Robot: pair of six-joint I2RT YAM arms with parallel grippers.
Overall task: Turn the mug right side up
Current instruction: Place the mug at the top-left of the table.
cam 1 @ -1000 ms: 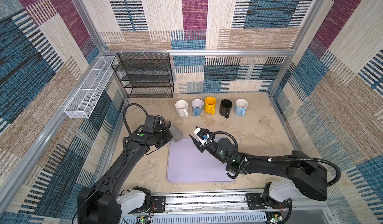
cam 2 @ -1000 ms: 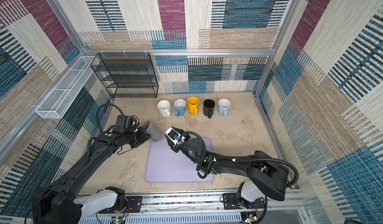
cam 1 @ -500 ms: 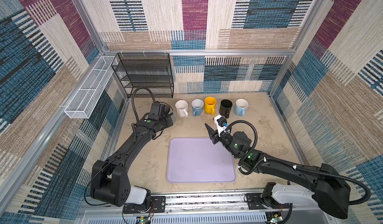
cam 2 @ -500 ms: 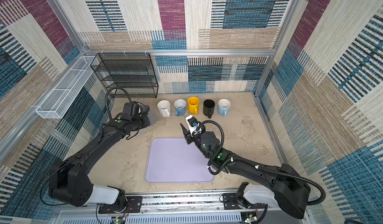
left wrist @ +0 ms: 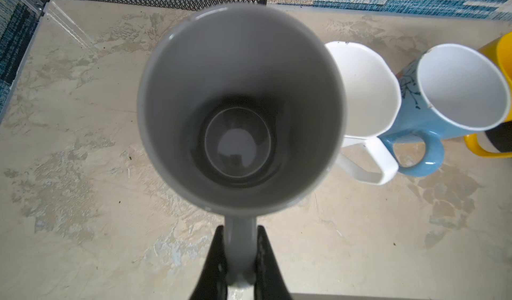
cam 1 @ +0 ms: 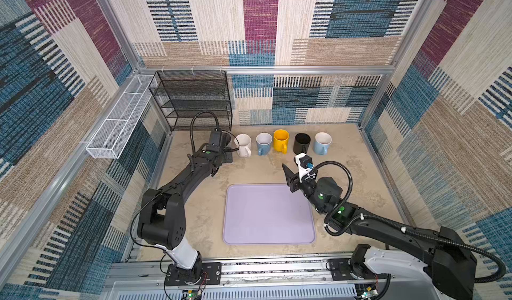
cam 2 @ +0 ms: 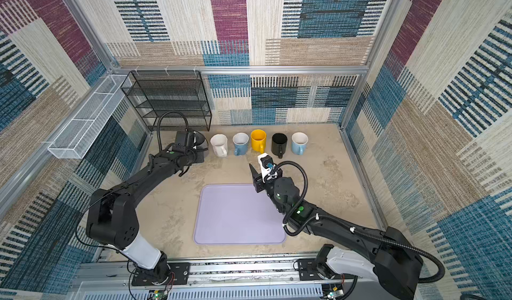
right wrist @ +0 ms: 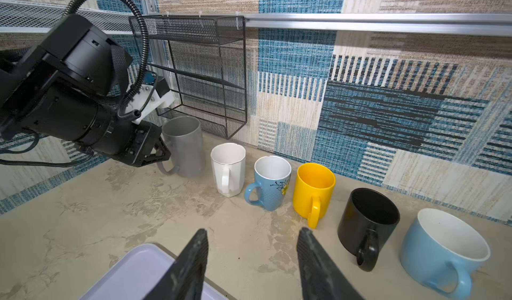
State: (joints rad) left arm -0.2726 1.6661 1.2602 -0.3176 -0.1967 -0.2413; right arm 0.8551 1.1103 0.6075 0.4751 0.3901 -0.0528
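Since a second ago both arms have parted: the left one has swung from the left edge of the purple mat [cam 1: 266,215] out to the back edge of the table [cam 1: 346,173], and the right one has drawn off to the mat's far right corner. The grey mug [right wrist: 184,146] is now held mouth up, its long axis vertical, at the left end of the mug row, just beside the white mug [right wrist: 228,168] and in front of the black wire rack [cam 1: 194,99]. It lies straight ahead of the left gripper [left wrist: 240,229], whose jaws are closed nearly all the way on the mug's handle, one on each side. The left forearm reaches low and almost level towards the back edge. Whether the mug's base already bears on the table cannot be told for certain from the right wrist view, though it is still held a little above the table. The right gripper [right wrist: 252,230] hovers empty, jaws about half apart, pointing at the row and well apart from the grey mug. Turning appears complete; the left arm, being the nearer, would need only to set the mug down, let go and back off along the handle's line without nudging the white mug.
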